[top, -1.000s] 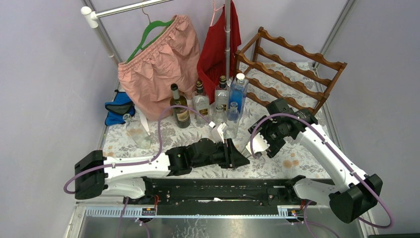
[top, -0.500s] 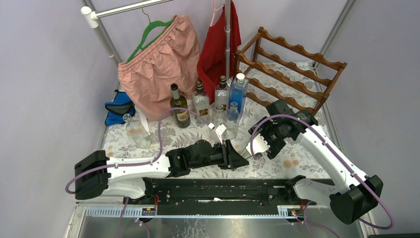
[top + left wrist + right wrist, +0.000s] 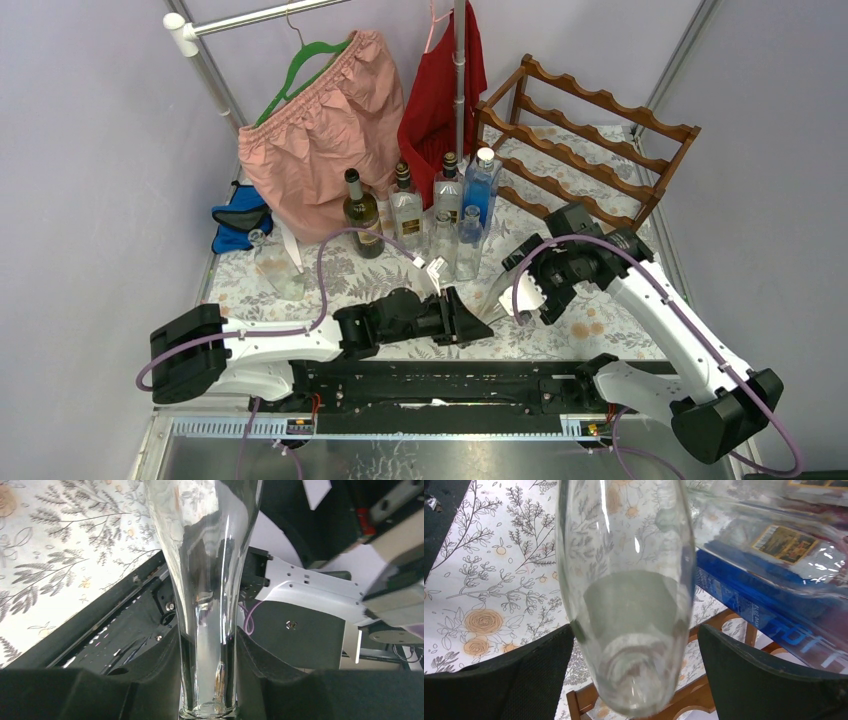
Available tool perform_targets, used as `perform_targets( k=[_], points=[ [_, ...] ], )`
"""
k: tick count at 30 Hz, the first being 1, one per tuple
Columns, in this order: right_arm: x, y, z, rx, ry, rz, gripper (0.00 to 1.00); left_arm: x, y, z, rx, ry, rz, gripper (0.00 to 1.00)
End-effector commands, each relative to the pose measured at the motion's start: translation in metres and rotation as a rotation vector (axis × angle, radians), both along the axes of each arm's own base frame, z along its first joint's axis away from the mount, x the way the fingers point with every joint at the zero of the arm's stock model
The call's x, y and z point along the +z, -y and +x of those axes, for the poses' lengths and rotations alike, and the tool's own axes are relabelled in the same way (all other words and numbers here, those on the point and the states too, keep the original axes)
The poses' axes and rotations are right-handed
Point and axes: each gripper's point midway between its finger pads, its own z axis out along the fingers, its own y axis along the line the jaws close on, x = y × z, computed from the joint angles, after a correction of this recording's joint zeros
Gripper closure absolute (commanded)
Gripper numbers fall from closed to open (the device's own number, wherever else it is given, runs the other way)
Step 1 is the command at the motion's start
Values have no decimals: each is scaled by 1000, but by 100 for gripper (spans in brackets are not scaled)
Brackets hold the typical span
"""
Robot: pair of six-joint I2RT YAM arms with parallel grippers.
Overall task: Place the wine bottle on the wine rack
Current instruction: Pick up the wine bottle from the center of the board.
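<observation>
The wine bottle (image 3: pixel 205 580) is clear, colourless glass. The leaf print of the table (image 3: pixel 340 275) shows straight through its body. It has a long, slim neck with a small rolled lip at the mouth, and the neck flares smoothly into a wider body that ends in a thick, rounded base.

The left claw (image 3: pixel 207 672) is clenched on the neck just above the lip, with a dark finger pressed against each side of the glass. The right claw (image 3: pixel 636 672) is released. Its two black fingers stand wide on either side of the bottle's base, with cloth visible in the gaps between finger and glass.

In the top view the bottle lies tilted between the two claws, over the front middle of the table and just in front of a cluster of standing bottles. That cluster includes a blue bottle (image 3: pixel 481 190) and a dark green bottle (image 3: pixel 362 215). The bottle is held clear of the cloth.

The wine rack (image 3: pixel 605 97) is reddish-brown wood with scalloped rails. It stands at the back right corner, well apart from the bottle.
</observation>
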Motion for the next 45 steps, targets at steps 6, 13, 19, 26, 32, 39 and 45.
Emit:
perform_targets(
  k=[6, 13, 19, 26, 32, 39, 45],
  points=[
    [49, -28, 4, -44, 29, 199, 0, 54, 8, -8, -55, 70, -198, 100],
    [102, -49, -5, -292, -154, 432, 0, 52, 6, -1, -17, 115, -211, 100],
    [95, -49, -15, -453, -294, 466, 0, 38, 3, 4, 33, 35, -224, 100],
    [35, -38, -81, -413, -611, 312, 0, 37, 3, 9, 62, -14, -295, 100],
    [-19, -10, -79, -440, -542, 154, 0, 39, -1, 11, 68, 9, -295, 100],
    [-47, -16, -80, -486, -584, 167, 0, 39, -1, 13, 74, 3, -304, 100],
    [-76, -12, -71, -526, -500, 157, 0, 43, 5, 12, 52, -6, -331, 100]
  ],
)
